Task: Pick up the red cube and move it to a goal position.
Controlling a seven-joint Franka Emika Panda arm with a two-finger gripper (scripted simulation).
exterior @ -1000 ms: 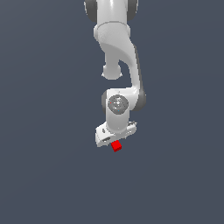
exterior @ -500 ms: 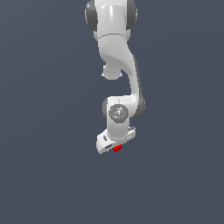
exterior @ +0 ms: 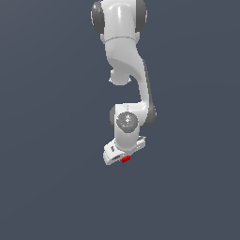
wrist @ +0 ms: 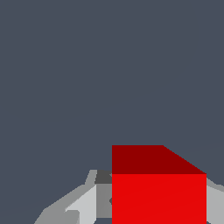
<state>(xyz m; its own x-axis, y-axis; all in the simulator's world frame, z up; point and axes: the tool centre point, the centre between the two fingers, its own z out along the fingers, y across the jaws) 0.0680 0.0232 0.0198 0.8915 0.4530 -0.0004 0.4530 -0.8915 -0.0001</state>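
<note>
The red cube [exterior: 125,159] shows as a small red patch right under the white gripper [exterior: 123,157] in the exterior view, mostly hidden by the gripper's body. In the wrist view the red cube [wrist: 158,192] fills the space between the two grey-white fingers [wrist: 83,203], which close against its sides. The gripper is shut on the cube. The white arm hangs down from the top of the exterior view with the hand at its lowest point.
A plain dark grey surface [exterior: 51,140] fills the background all round the arm in both views. No other objects show.
The hand has come down over the cube in the exterior view and closed on it. Less of the cube shows below the gripper than one second ago.
</note>
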